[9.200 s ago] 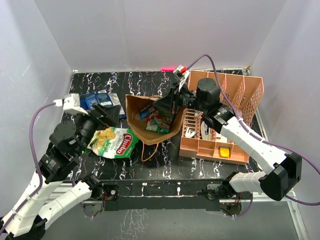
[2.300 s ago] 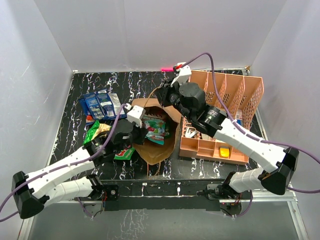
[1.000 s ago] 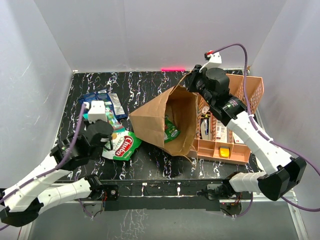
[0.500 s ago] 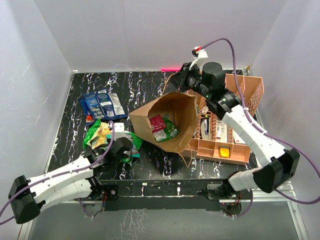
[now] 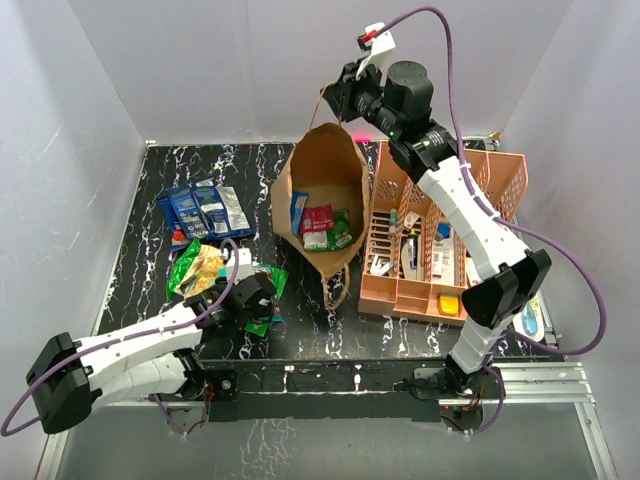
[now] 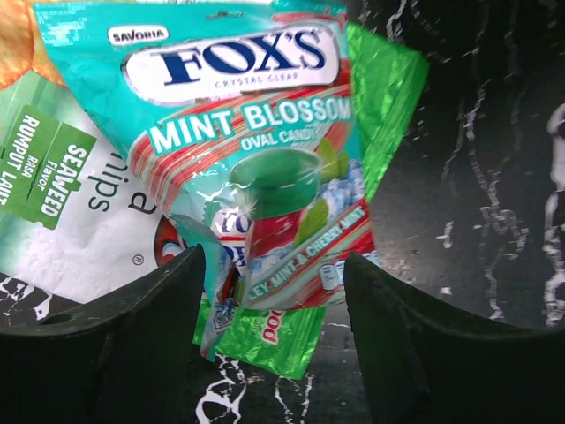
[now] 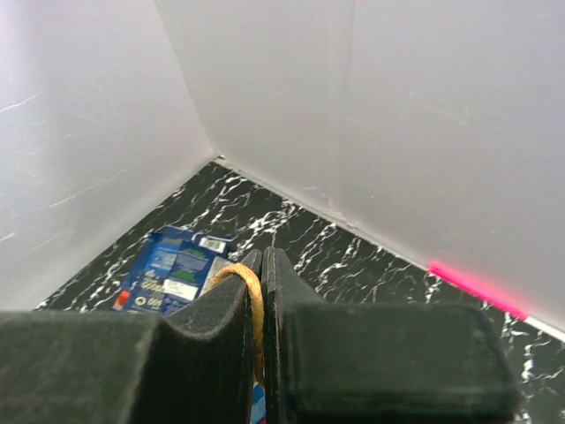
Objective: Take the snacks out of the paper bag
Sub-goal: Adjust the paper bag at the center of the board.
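Right gripper (image 5: pixel 345 97) up high at the back, jaws clenched on the twisted paper handle (image 7: pixel 253 300) of the paper bag (image 5: pixel 322 170). Bag mouth faces the top camera, with snack packets (image 5: pixel 318 220), blue, red and green, seen inside. Left gripper (image 6: pixel 274 291) low over the table (image 5: pixel 150 170), jaws spread, grasping nothing. The lower end of a Fox's Mint Blossom packet (image 6: pixel 252 150) lies between the fingertips, overlapping a seaweed chips bag (image 6: pixel 62 194). Blue packets (image 5: pixel 200 210) on the table at left rear. Peach basket (image 5: pixel 505 185) just right of the bag
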You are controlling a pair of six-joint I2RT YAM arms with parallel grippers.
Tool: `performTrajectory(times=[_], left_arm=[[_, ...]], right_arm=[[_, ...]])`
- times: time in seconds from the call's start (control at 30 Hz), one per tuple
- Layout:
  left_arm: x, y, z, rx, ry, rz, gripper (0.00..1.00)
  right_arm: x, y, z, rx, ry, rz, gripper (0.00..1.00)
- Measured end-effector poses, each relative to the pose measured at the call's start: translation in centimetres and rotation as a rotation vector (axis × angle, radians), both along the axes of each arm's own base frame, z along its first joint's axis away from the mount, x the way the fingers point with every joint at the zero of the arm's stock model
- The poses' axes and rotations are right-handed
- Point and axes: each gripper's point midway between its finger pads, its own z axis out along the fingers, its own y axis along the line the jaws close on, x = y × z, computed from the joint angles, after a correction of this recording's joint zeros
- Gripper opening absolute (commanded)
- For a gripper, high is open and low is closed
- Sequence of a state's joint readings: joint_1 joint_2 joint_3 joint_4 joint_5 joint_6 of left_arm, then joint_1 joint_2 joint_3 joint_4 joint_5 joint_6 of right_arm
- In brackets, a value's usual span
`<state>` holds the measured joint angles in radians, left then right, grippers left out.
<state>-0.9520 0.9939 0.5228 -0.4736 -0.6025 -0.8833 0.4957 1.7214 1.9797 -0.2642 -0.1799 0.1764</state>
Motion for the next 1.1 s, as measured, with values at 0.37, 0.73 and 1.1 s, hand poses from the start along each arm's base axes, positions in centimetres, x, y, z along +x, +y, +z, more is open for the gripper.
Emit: performTrajectory(times=[0.37, 0.73, 1.1], left_arm=[[0.5, -1.1, 7.4, -0.175, -0.111, -0.008, 0.88], [-0.5, -2.2, 15.7, -0.438, -0.292, -0.15, 0.87], [2.0, -12.3, 14.7, -0.403, -0.314, -0.54, 0.53]], right_arm=[[-3.6, 3.5, -7.8, -0.125, 0.067, 0.28, 0.07], [-11.5, 5.5, -15.0, -0.098, 0.27, 0.474, 0.08], [-11.5, 4.0, -9.7, 0.018, 0.187, 0.374, 0.07]])
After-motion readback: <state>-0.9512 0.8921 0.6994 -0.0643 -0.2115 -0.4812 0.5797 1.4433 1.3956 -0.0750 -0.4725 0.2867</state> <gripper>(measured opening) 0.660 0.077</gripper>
